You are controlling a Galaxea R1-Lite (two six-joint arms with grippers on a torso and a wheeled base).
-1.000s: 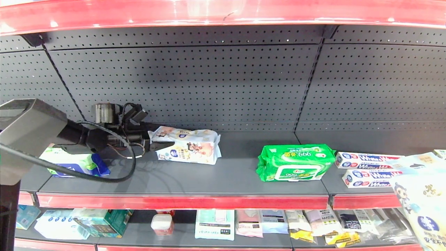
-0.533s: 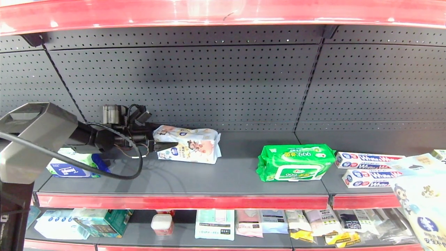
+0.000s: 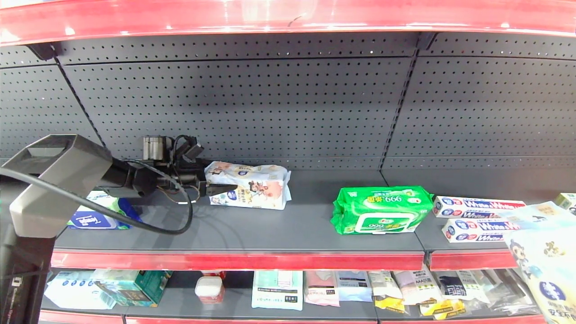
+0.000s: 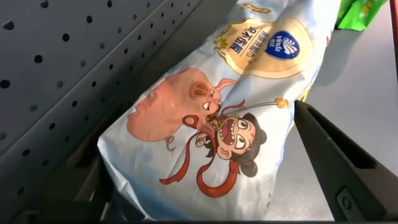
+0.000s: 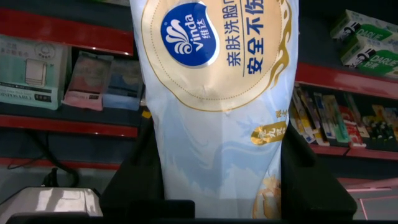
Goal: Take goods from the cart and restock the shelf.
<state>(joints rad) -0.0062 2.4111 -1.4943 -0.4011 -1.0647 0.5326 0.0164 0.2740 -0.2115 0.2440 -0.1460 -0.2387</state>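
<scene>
A white tissue pack with cartoon figures (image 3: 249, 185) lies on the grey shelf board (image 3: 252, 229), close to the perforated back wall. My left gripper (image 3: 220, 182) comes in from the left and is open around the pack's left end. In the left wrist view the pack (image 4: 211, 118) sits between the two dark fingers (image 4: 329, 162) of the left gripper (image 4: 211, 177). My right gripper (image 5: 221, 186) is shut on a pale blue pack with a gold-rimmed label (image 5: 217, 93). That pack (image 3: 546, 265) hangs at the lower right, in front of the shelves.
A green wipes pack (image 3: 381, 209) lies mid-shelf, with toothpaste boxes (image 3: 477, 218) to its right. A blue-and-white tissue pack (image 3: 92, 218) sits behind my left arm. Bare board stretches between the cartoon pack and the wipes. The lower shelf (image 3: 279, 288) holds several small packs.
My left arm has pushed farther right and slightly deeper into the shelf, pushing the cartoon pack along the board. The right pack has barely shifted.
</scene>
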